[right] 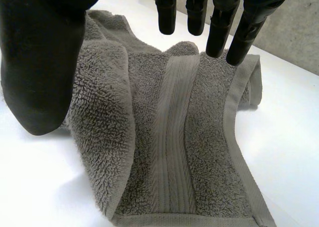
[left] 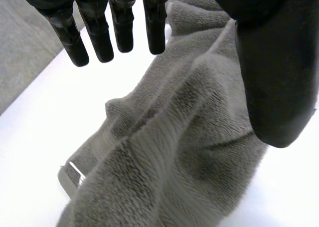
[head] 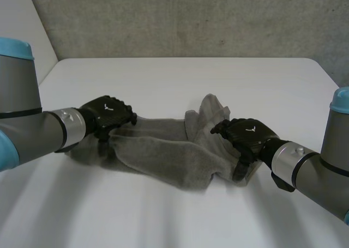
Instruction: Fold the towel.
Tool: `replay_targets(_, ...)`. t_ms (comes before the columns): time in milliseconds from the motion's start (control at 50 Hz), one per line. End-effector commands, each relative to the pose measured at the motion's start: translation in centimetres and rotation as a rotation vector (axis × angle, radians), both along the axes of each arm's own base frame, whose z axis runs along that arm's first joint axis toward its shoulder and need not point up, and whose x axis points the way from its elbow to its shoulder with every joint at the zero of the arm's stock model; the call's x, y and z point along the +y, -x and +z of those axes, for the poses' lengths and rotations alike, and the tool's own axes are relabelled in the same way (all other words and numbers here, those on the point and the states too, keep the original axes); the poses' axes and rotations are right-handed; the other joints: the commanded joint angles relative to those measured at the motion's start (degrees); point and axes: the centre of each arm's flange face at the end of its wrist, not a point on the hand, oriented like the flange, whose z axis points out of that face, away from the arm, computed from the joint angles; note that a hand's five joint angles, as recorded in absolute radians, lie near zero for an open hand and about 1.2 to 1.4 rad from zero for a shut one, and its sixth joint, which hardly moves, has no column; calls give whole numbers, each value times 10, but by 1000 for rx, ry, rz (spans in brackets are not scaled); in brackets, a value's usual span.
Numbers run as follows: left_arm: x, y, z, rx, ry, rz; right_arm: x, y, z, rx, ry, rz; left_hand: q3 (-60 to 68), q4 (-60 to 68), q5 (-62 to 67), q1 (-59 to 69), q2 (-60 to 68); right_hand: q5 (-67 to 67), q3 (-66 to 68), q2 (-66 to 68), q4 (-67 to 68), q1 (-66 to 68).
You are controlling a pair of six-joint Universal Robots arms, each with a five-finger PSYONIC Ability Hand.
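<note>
From where I stand, the left black hand [head: 107, 115], left of centre in the head view, rests over one end of a crumpled grey terry towel [head: 163, 150]. Its fingers [left: 97, 37] are straight and the thumb is held wide, pinching nothing. The right black hand [head: 246, 135], at lower right, is spread the same way above the other end, fingers [right: 167, 15] straight. The towel lies across the middle of the white table [head: 180, 79].

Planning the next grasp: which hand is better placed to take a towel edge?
Probably the right hand: the towel lies flatter there, hem exposed under its open fingers; under the left hand it is bunched.
</note>
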Motion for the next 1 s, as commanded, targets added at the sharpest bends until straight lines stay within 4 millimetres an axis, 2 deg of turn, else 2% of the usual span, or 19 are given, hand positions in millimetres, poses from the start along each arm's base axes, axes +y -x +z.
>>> replay_targets(20,-10,6,0,5,21,-7,0,1,-1,1,-5,-4,-34,-37,-21,-34,-31,-34,-36,-32,-45,-30)
replay_targets(120,-24,11,-12,0,19,-6,-1,3,-2,2,-6,-11,-36,-38,-23,-36,-33,-34,-36,-32,-45,-30)
replay_targets(220,-38,15,-32,-9,-9,-1,-1,4,-4,5,-13,-13,-29,-32,-16,-29,-26,-34,-36,-32,-45,-30)
replay_targets(400,-40,11,-39,-31,-80,10,-1,4,-4,12,-5,-8,28,25,41,28,31,-34,-36,-32,-45,-30)
replay_targets(440,-36,7,-39,-43,-118,16,-1,4,-4,12,-4,-9,120,117,133,120,123,-34,-36,-32,-45,-30)
replay_targets(480,-33,5,-38,-49,-139,19,-1,4,-4,12,-4,-9,161,158,174,160,164,-34,-36,-32,-45,-30)
replay_targets(580,-29,-9,-33,-67,-208,53,-2,4,-3,12,-1,-11,203,200,216,203,206,-34,-36,-32,-45,-30)
replay_targets(740,-19,-36,-18,-61,-243,113,-11,12,0,13,-2,-51,195,192,208,194,198,-34,-36,-32,-45,-30)
replay_targets(820,-11,-45,-17,-59,-258,134,-3,13,-8,30,-53,-46,190,187,203,189,193,-34,-36,-32,-45,-30)
replay_targets(1000,0,-51,-22,-58,-238,144,10,17,-22,37,-135,-45,198,195,211,198,201,-34,-36,-32,-45,-30)
